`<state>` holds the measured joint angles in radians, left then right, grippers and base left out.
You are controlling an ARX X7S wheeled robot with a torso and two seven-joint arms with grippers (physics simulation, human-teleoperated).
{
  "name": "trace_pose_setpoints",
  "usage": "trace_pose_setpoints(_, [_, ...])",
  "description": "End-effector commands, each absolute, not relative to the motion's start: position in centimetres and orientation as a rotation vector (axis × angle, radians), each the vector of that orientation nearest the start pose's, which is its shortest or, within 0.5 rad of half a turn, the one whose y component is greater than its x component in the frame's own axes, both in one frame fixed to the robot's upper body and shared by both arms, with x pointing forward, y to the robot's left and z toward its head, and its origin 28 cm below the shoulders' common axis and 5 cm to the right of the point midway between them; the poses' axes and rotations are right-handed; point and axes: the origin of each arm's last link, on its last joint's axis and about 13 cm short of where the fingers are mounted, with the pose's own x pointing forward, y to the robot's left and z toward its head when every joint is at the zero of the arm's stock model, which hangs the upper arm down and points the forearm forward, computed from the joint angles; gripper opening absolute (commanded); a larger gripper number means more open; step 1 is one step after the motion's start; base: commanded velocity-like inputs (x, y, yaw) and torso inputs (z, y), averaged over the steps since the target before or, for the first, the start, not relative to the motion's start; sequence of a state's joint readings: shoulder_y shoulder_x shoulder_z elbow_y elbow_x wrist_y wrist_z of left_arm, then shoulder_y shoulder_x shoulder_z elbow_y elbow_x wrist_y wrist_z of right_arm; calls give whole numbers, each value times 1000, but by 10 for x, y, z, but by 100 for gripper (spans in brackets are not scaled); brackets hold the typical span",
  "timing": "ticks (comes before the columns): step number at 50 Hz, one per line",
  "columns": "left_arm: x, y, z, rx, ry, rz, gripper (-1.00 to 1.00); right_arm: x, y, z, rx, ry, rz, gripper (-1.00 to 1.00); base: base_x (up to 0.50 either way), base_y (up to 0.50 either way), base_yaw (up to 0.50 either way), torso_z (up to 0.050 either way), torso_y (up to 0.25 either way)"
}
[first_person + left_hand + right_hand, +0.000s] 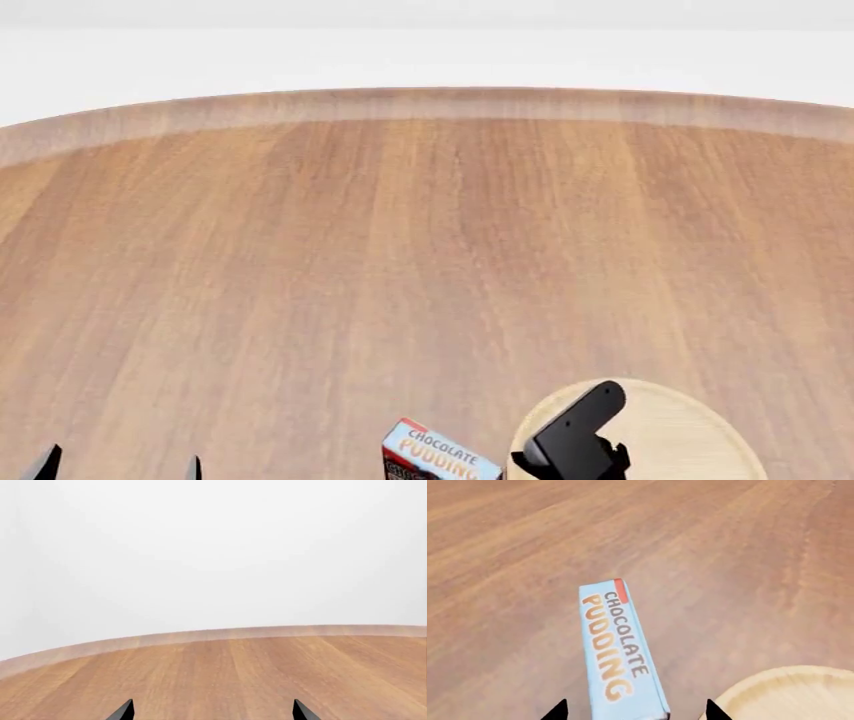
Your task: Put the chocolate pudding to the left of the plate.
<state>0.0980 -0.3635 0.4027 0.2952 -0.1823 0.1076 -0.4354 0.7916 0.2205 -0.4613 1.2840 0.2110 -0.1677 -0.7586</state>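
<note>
Blue-topped chocolate pudding [617, 647] between end effector [635, 711] tips

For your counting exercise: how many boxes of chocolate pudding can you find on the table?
1. The chocolate pudding stands at the near edge of the table, just left of the plate. The head view cuts off there, so more could lie nearer.

The round wooden table [400, 250] carried two things, both near its closest edge in the head view. The pale plate [681, 430] lay flat on the wood. Just left of the plate stood the chocolate pudding [434, 455], not touching it.
</note>
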Motion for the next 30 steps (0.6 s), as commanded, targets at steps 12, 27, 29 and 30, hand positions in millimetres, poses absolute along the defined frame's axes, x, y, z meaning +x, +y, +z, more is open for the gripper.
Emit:
trace_pose_setpoints(12, [171,195,48,27,-192,-42,100,315,-176,-10,-125,419,796,100,0,0,0,0,0])
trace_pose_setpoints(27, [170,195,48,28,-196,-49,100,255,-185,10,-30,293,816,100,0,0,0,0,0])
trace_pose_setpoints(29, [170,195,49,28,-196,-47,100,252,-185,12,-27,285,817,100,0,0,0,0,0])
trace_pose_setpoints(30, [170,195,49,28,-198,-46,100,249,-185,14,-24,274,822,100,0,0,0,0,0])
